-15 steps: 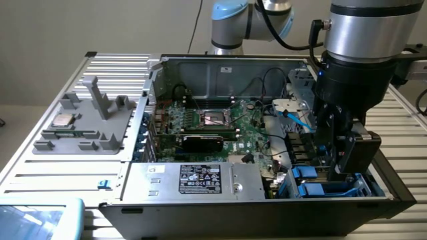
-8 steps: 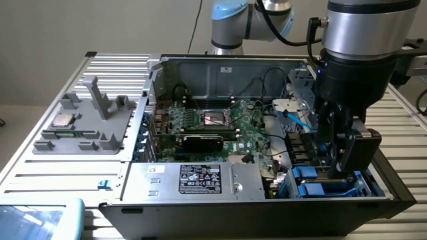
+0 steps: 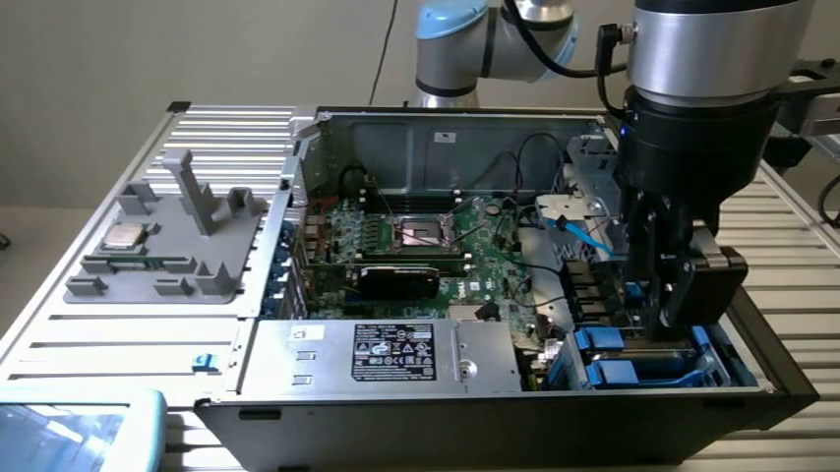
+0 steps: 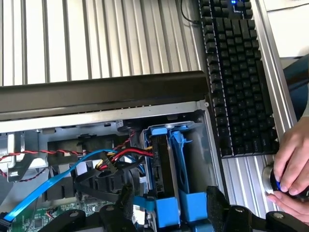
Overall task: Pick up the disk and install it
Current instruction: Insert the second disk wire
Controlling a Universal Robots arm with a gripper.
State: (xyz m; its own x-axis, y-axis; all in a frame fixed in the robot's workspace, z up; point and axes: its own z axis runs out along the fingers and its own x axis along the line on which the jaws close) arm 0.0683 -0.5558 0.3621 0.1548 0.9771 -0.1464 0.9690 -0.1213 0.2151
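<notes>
In the exterior view, the hand is seen lowered into the drive bay at the corner of the open computer case on the exterior view's right, just above the blue brackets of the bay. The disk is judged to be seated there, though little of it can be made out behind the hand. A silver box with a black-and-white sticker lies just beside the bay, and a grey fixture rests on the counter well apart. In the wrist view, the fingers are seen parted on either side of the blue-bracketed disk, which stands on edge in its slot; nothing is gripped. Red and blue cables run just beside the slot. For the seating to be done well, the disk should be kept square to its guides and the cables kept out from under it. A keyboard lies beyond the case, and a person's hand rests on a knob.
</notes>
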